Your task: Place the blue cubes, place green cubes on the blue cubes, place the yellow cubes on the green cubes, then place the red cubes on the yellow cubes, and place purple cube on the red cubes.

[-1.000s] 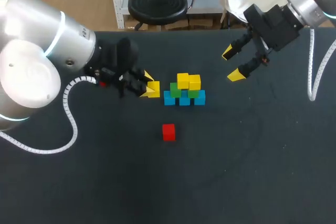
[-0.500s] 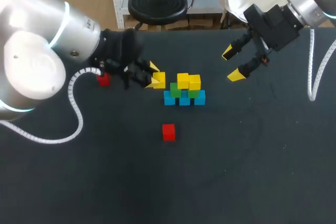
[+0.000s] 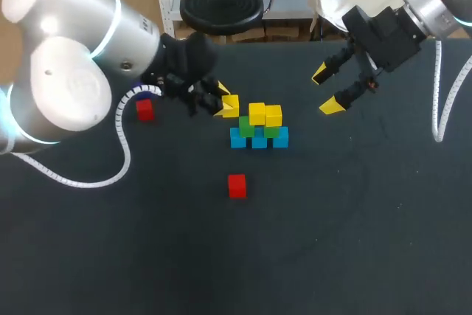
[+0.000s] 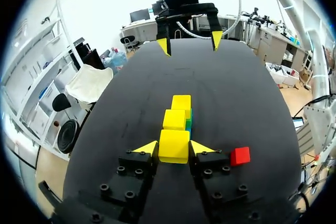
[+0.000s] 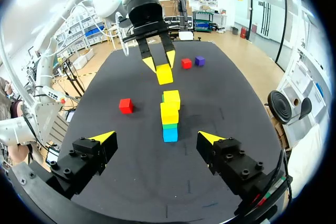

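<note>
My left gripper (image 3: 225,105) is shut on a yellow cube (image 3: 231,105), held in the air just left of the stack and above its left blue cube. The stack has three blue cubes (image 3: 259,140) in a row, green cubes (image 3: 246,126) on them, and two yellow cubes (image 3: 265,114) on top. In the left wrist view the held yellow cube (image 4: 174,145) sits between my fingers, with the stack (image 4: 178,115) straight ahead. My right gripper (image 3: 327,90) hangs open and empty to the right of the stack. The purple cube (image 5: 199,61) lies far behind my left gripper in the right wrist view.
One red cube (image 3: 237,186) lies on the black table in front of the stack. Another red cube (image 3: 145,110) lies at the left, beside my left arm. The table's near half (image 3: 236,256) is bare cloth.
My left arm has carried the yellow cube up and to the right, closer to the stack, uncovering the red cube at the left. The right arm has not moved.
</note>
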